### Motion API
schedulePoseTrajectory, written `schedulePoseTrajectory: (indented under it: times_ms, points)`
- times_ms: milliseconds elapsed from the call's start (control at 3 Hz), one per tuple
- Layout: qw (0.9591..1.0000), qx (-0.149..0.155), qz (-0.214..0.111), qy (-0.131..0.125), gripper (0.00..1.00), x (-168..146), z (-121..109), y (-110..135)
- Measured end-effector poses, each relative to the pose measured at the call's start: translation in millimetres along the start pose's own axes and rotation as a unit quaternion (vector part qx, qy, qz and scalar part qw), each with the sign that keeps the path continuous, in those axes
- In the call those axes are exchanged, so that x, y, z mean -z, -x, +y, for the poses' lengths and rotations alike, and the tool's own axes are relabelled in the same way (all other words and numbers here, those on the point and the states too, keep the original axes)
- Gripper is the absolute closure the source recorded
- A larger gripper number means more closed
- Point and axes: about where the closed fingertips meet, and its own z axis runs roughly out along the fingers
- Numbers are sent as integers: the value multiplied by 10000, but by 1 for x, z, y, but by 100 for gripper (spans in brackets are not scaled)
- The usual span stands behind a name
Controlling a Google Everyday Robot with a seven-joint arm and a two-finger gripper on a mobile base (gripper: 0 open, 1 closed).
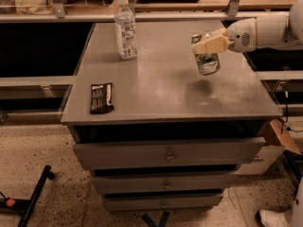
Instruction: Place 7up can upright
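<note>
The 7up can point(208, 59), silvery with green markings, hangs nearly upright above the right part of the grey cabinet top point(161, 86). It casts a shadow on the top below it and does not touch the surface. My gripper point(206, 45) reaches in from the right on a white arm point(265, 31). Its cream-coloured fingers point(210, 45) are shut on the can's upper part.
A clear plastic water bottle point(125, 28) with a white cap stands upright at the back left of the top. A black snack packet point(101, 98) lies flat near the front left edge. Drawers sit below the top. A shelf rail runs behind.
</note>
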Motion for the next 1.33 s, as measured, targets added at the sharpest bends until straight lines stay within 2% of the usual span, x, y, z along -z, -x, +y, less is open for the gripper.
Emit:
schedulePoseTrajectory:
  times_ms: [333, 667, 1000, 1333]
  points:
    - [9962, 492, -642, 312, 100, 4, 4, 3]
    - [9883, 764, -1127, 690, 100, 4, 11, 4]
    - [9826, 872, -1439, 784, 82, 9, 10, -2]
    - [9814, 962, -1485, 741, 59, 11, 7, -10]
